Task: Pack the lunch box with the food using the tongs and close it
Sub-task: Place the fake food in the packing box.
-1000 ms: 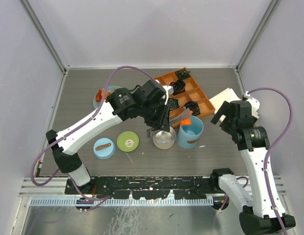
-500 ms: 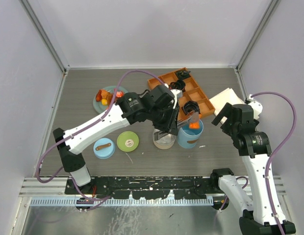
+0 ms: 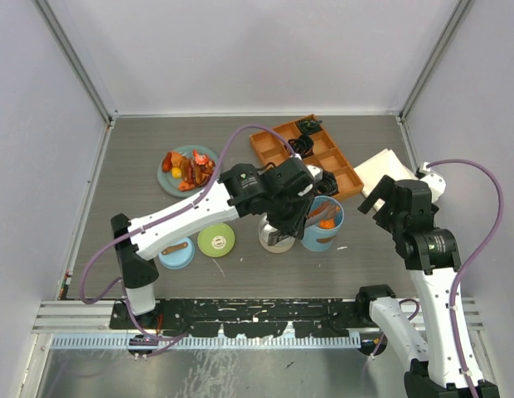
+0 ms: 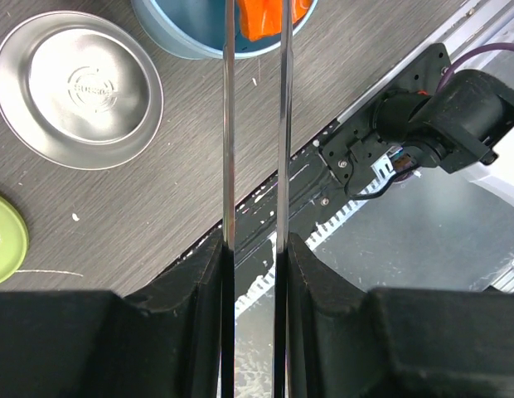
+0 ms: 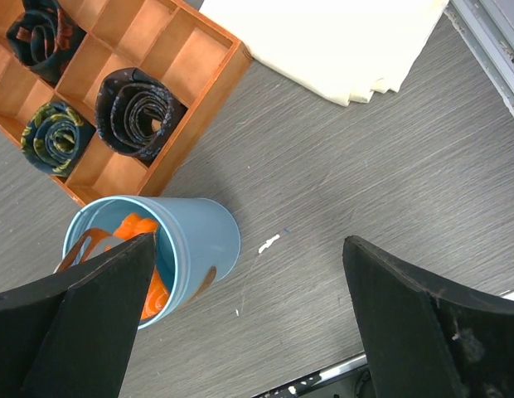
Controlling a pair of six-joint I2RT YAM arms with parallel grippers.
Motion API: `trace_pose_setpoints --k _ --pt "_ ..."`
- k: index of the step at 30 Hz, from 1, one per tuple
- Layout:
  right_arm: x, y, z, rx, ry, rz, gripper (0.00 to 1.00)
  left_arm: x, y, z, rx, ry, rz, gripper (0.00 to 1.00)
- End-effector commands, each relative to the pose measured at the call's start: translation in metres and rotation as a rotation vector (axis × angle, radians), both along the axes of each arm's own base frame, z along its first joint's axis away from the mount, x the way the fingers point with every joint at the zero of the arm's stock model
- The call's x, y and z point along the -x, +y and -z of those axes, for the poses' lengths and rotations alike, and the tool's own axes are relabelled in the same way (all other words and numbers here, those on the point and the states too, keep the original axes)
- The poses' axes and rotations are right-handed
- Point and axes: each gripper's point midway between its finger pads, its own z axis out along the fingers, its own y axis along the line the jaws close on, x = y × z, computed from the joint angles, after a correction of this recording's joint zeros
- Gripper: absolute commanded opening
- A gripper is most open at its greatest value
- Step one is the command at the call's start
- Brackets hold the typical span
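Tabletop [image 3: 133, 141] of grey woodgrain, pale walls [image 3: 257, 50]

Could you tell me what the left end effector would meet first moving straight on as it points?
Probably the light-blue cylinder: its tongs reach into it with an orange chunk between them; depth unclear.

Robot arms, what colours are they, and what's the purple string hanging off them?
The left arm and right arm are smooth white tubes joined by chunky black round joints. The purple string is a thin cable looping along each arm. The jaws are thick, blocky and plain black.
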Motion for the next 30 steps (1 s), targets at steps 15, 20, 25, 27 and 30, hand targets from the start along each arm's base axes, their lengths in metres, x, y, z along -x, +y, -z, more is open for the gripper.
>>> trace_pose_setpoints --k 15,20,25,27,30 --pt "0.008 0.008 -0.024 -0.058 -0.095 -0.024 1.00 0.000 0.007 -0.055 0.114 -0.105 0.000 0.39" --pt "0.019 0.021 -0.026 -0.099 -0.101 -0.091 1.00 0.003 0.033 -0.065 0.125 -0.144 -0.035 0.39" --pt "0.028 0.041 -0.028 -0.139 -0.102 -0.218 1.00 0.002 0.072 -0.070 0.096 -0.201 -0.099 0.39" --pt "0.034 0.046 -0.027 -0.150 -0.094 -0.249 1.00 0.005 0.088 -0.073 0.101 -0.219 -0.118 0.39" --pt "0.041 0.052 -0.020 -0.159 -0.077 -0.291 1.00 0.011 0.109 -0.080 0.125 -0.235 -0.137 0.39"
